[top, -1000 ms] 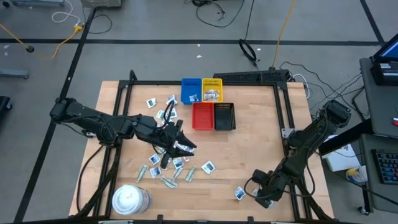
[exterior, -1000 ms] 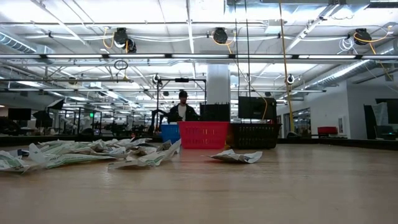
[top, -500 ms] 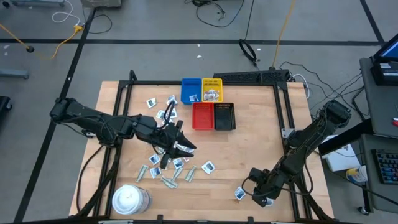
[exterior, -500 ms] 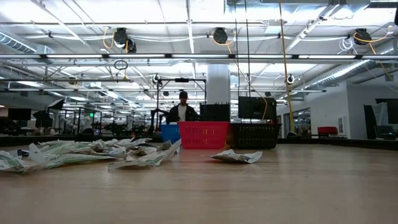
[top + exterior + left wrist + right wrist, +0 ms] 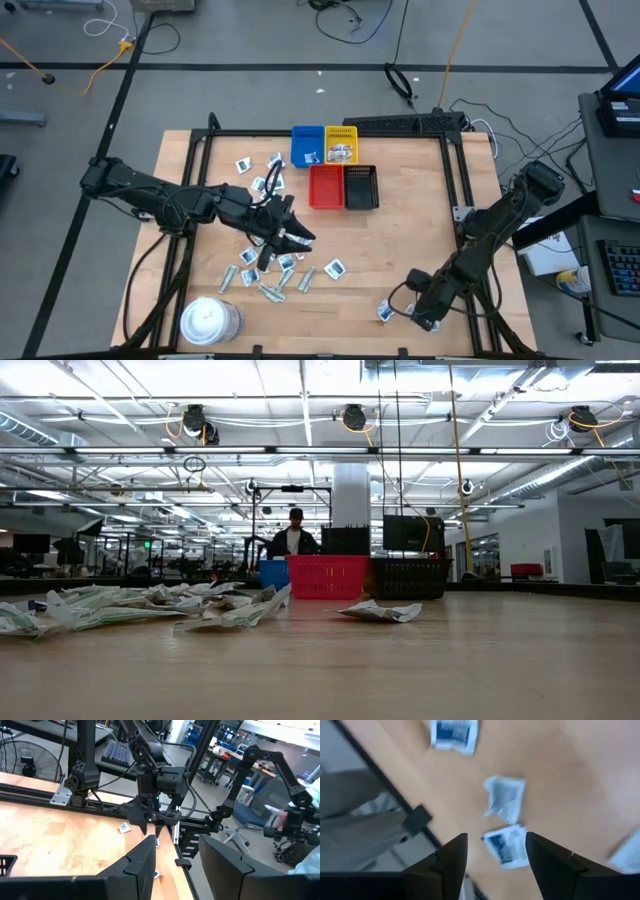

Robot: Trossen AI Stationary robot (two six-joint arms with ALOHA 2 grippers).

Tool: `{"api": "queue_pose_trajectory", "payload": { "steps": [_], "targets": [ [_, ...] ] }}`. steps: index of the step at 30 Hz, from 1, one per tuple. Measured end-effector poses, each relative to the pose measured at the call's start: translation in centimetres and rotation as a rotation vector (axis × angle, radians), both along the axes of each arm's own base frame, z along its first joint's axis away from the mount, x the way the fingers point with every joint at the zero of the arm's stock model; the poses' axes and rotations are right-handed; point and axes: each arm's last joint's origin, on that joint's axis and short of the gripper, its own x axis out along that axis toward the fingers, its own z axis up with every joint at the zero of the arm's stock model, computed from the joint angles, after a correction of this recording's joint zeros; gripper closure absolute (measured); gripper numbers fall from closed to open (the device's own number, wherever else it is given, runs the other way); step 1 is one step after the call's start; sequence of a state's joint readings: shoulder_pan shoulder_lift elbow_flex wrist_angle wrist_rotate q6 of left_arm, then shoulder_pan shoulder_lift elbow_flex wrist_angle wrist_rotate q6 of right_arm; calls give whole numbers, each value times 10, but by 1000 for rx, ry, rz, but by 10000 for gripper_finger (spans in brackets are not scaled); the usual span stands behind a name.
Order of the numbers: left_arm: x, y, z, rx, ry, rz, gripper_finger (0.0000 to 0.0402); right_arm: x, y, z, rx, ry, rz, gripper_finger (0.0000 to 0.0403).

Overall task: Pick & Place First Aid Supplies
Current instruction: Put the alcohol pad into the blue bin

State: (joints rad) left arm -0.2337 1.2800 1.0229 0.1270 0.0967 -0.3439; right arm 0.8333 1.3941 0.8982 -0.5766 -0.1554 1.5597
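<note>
Your right gripper (image 5: 402,311) hovers at five o'clock, jaws spread over a white packet (image 5: 507,845) lying on the surface (image 5: 400,250). Next, lower and pinch. The left gripper (image 5: 300,238) waits mid-surface; its jaws are part open.

Wooden table (image 5: 400,250) — scattered packets (image 5: 275,270), four small trays (image 5: 336,168), white tub (image 5: 210,320) at its near-left corner.

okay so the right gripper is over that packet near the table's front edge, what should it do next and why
Probably lower the right gripper straight down and close. Its fingers stand apart with nothing between them, and a white-and-blue packet lies flat on the table in the gap, near the edge.
</note>
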Motion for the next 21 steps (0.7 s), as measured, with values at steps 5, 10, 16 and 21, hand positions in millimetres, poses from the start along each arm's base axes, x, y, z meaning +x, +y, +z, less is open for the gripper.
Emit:
{"api": "queue_pose_trajectory", "payload": {
  "steps": [5, 10, 16, 21],
  "targets": [
    [0, -1, -1, -4, 8, -31, 245, 9, 4, 7, -83, 33, -18, 205],
    [-1, -1, -3, 0, 30, -35, 245, 19, 14, -9, -128, 68, -51, 205],
    [-1, -2, -3, -1, 29, -45, 245, 27, 22, -23, -152, 89, -68, 205],
    [-1, -2, -3, -1, 29, -45, 245, 34, 29, -38, -146, 87, -68, 205]
  ]
}}
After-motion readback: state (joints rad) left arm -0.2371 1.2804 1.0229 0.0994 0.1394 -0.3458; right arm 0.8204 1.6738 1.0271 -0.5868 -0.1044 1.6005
